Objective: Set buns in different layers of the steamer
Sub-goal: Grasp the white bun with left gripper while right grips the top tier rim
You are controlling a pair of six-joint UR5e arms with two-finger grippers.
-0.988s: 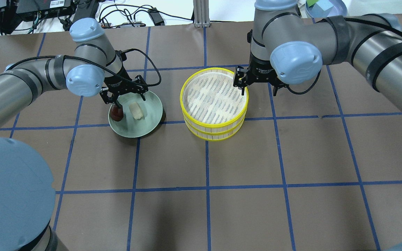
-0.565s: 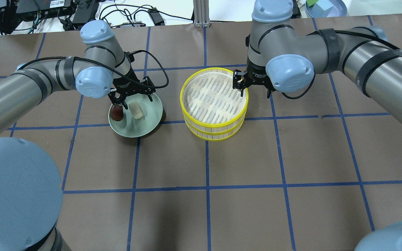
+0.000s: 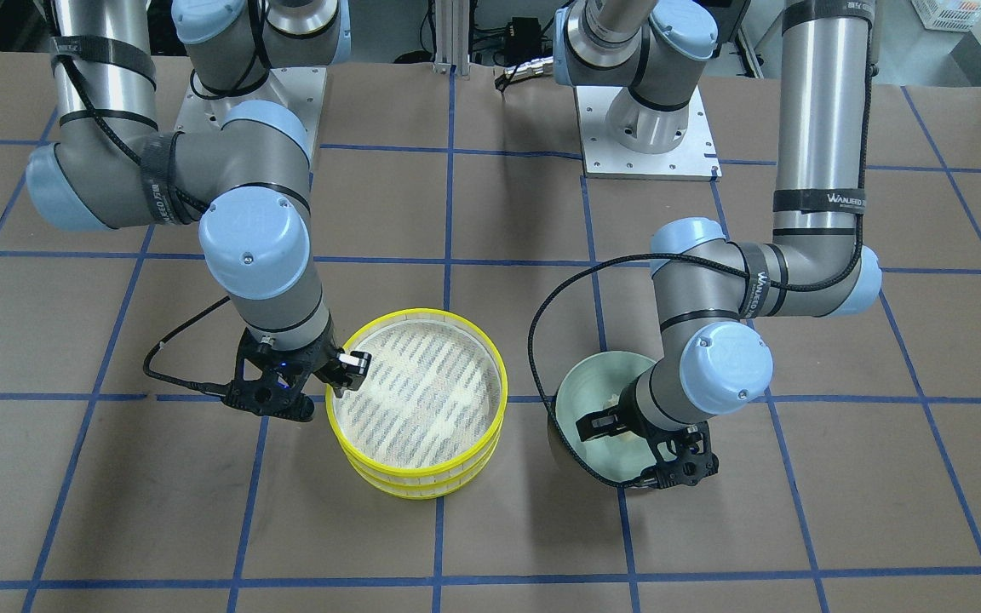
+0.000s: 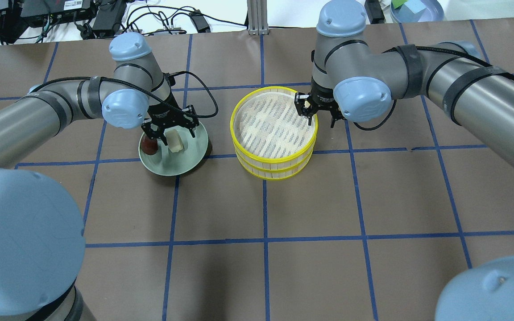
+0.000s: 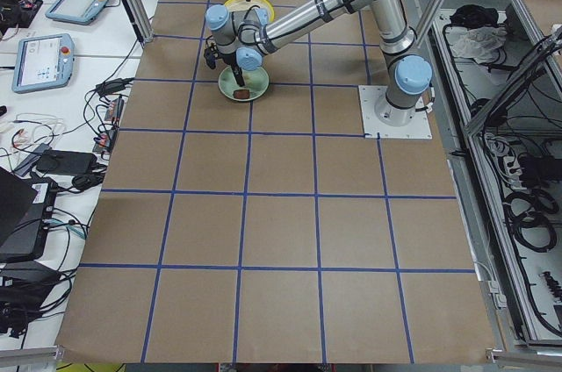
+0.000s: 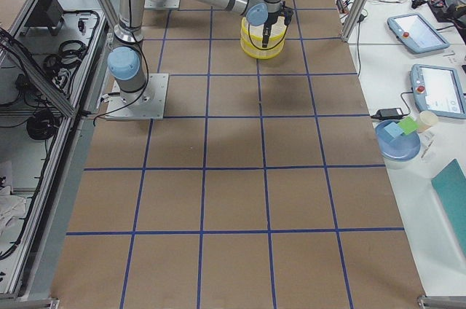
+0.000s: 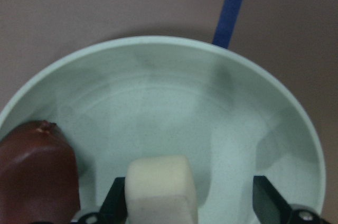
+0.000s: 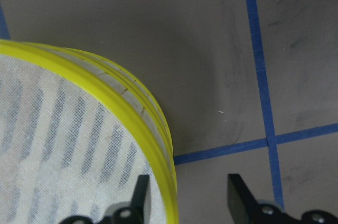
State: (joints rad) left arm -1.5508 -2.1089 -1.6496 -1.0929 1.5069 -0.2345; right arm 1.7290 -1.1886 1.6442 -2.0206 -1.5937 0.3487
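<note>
While straddling cream bun [image 7: 161, 184] with jaws of left gripper [image 7: 191, 205] spread, straddles steamer [image 8: 158, 150] rim with right gripper [image 8: 190, 200] likewise spread.

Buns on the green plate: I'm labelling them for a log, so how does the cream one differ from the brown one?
The cream bun is pale and blocky; the brown bun is dark reddish-brown and rounded. The cream bun sits inside the open left tool; the brown bun lies outside it, by the green plate rim. Both rest on that plate, neither in the steamer.
</note>
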